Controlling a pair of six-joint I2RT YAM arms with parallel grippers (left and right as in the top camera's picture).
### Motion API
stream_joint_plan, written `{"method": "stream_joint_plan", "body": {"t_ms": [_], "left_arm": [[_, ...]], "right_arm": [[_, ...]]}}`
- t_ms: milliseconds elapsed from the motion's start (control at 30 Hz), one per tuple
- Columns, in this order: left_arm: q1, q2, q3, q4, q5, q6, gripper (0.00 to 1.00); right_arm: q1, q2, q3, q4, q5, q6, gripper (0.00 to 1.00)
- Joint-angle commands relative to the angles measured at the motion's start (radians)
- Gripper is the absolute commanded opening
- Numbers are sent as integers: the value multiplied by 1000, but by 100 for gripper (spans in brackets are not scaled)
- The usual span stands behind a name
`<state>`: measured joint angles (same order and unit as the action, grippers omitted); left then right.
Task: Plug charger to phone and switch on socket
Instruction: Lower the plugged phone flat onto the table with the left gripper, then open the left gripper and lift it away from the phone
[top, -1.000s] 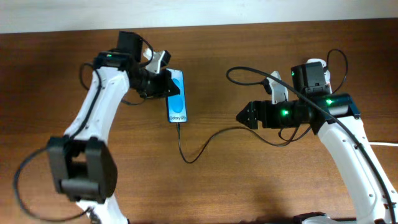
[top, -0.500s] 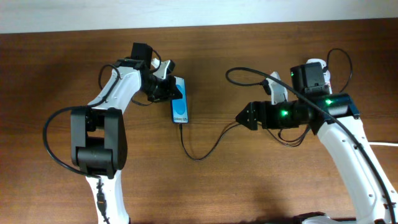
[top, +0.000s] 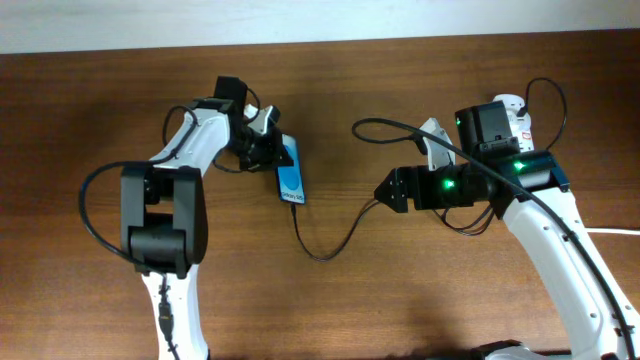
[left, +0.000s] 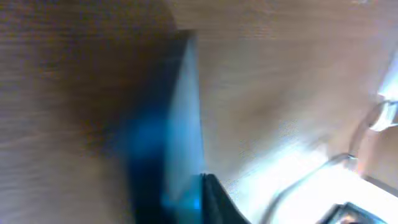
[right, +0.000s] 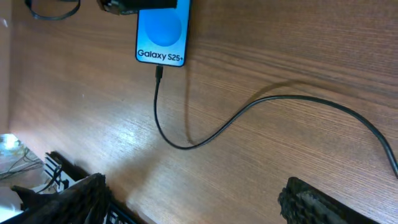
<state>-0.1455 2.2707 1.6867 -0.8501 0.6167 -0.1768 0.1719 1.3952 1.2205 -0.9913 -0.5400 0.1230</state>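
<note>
The phone (top: 290, 173) lies slanted on the wooden table, blue screen up; the right wrist view shows it too (right: 163, 31). My left gripper (top: 263, 143) is at its left long edge and seems closed on it. The left wrist view is blurred and shows the phone (left: 171, 137) edge-on beside one dark finger. The charger (top: 322, 255) is a thin black cable, and its plug tip (right: 159, 72) meets the phone's bottom edge. It curves right, toward my right gripper (top: 386, 190), which is open and empty above the table (right: 193, 199). The socket (top: 519, 118) is mostly hidden behind my right arm.
A thick white cord (top: 612, 232) runs off the right edge. A robot's own black cable (top: 385, 125) loops above the right arm. A pale wall strip (top: 320, 20) borders the table's far edge.
The left arm has swung in and folded. The phone has shifted slightly down and turned with the left gripper. The right gripper has moved a little left.
</note>
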Motion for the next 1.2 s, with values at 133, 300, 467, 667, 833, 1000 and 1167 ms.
{"method": "stream_joint_plan", "body": {"t_ms": [133,300,467,667,833,1000,1167], "left_arm": [[-2,39,-2,3,-118,29,37],[-2,39,1,-25,-245,28,45],[-2,39,3,-35,-321,28,51],[-2,26,152,-183,-520,28,58],[-2,-198,329,-286,-528,28,61],[-2,-550,329,-382,-528,29,87],[-2,-657,329,-454,-528,29,99]], "right_arm": [[8,3,16,3,29,-11,92],[7,3,16,0,29,-11,92],[7,3,16,-1,29,-11,93],[6,3,16,-8,29,-11,93],[6,3,16,-24,37,-11,93],[5,3,16,-40,37,-11,93],[5,3,16,-49,67,-11,93]]}}
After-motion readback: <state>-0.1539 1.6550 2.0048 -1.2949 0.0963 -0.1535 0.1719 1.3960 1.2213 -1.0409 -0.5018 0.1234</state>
